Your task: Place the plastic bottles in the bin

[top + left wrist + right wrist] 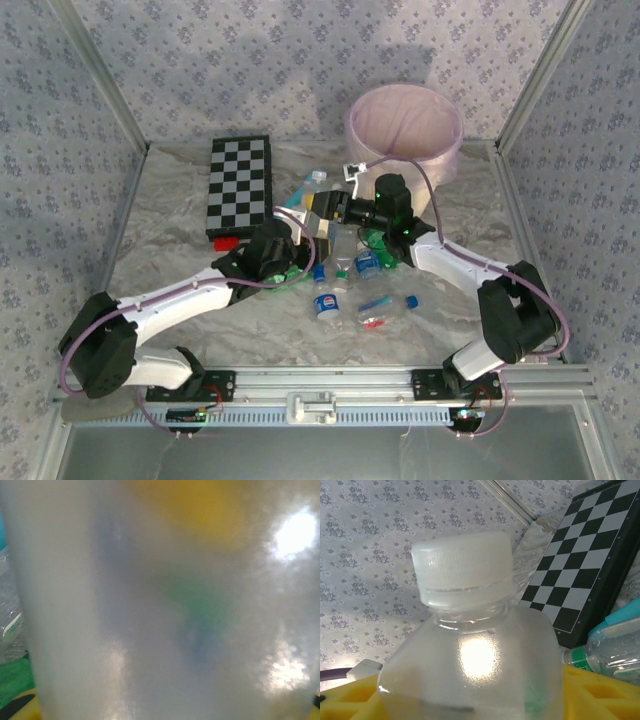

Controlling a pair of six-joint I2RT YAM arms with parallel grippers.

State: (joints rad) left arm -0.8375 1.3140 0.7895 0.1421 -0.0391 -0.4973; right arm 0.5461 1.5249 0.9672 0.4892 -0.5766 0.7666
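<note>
1. Near: loose bottles [328,303] lie on the crumpled table cover [170,230], well apart from the bin. The count is uncertain because the arms cover part of the pile.
2. Middle: left gripper [290,248], jaws half open, seemingly clamped on a frosted bottle [160,630]. The bottle is a blur at the lens, so the hold cannot be read.
3. Middle: right gripper [322,215], yellow fingers [600,695] against both sides of a white-capped frosted bottle, likely the same 1.
Risk: 2 grips share 1 slick body. A mistimed release would drop it on the pile, and opposed pulls could crush it.
4. Far left: checkerboard [240,185].
5. Far right: bin [459,130]. A low swing could clip its rim.
</note>
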